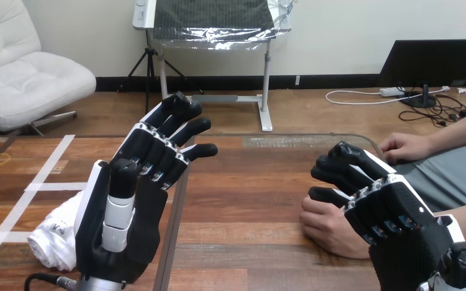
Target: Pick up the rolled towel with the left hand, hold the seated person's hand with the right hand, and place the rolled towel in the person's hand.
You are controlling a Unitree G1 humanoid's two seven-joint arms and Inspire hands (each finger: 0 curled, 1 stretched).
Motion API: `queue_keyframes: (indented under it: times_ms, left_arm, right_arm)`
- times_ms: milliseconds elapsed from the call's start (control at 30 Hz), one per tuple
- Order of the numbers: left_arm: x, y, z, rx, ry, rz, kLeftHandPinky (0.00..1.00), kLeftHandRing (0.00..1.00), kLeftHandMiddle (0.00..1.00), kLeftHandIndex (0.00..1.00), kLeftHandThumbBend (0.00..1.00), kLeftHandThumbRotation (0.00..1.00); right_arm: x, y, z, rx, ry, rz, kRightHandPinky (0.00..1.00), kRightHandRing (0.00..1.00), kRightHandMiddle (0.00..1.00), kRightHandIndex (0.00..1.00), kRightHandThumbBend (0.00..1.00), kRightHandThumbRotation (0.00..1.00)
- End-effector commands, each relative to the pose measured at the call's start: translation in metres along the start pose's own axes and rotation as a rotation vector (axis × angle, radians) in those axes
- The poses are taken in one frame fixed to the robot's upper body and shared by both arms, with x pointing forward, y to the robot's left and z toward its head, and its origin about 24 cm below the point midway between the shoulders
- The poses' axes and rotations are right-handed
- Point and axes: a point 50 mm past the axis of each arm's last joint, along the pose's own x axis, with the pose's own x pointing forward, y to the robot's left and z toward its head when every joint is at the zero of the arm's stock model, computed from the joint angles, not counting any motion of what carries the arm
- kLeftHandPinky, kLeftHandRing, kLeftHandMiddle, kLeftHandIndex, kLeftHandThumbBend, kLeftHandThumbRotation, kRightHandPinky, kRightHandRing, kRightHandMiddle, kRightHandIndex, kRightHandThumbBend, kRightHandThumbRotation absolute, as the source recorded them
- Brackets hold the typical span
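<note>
Left hand point(127, 212), fingers extended, raised over the rolled towel point(53, 235) on the bench point(249, 212), ready to grasp. Right hand point(400, 221), fingers loosely extended, above the person's nearer hand point(324, 227), apparently to steady it.

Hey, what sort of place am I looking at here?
Probably a robot care-practice station: a wooden table, a white rolled towel lying by the robot's left hand, and a seated person's nearer hand resting on the table beside the right hand.
</note>
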Motion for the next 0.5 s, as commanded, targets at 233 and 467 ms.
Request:
queue_keyframes:
  times_ms: [233,467]
  left_arm:
    - [0.016,-0.002,0.004,0.049,-0.076,0.017,0.72,0.83,0.83,0.81,0.80,0.76]
    - [0.026,0.000,0.005,0.154,-0.081,0.050,0.73,0.83,0.82,0.80,0.82,0.76]
  right_arm:
    - [0.014,-0.001,0.009,-0.015,-0.083,0.037,0.74,0.82,0.81,0.81,0.86,1.00]
    - [0.015,-0.001,0.008,-0.012,-0.083,0.038,0.74,0.82,0.81,0.81,0.86,1.00]
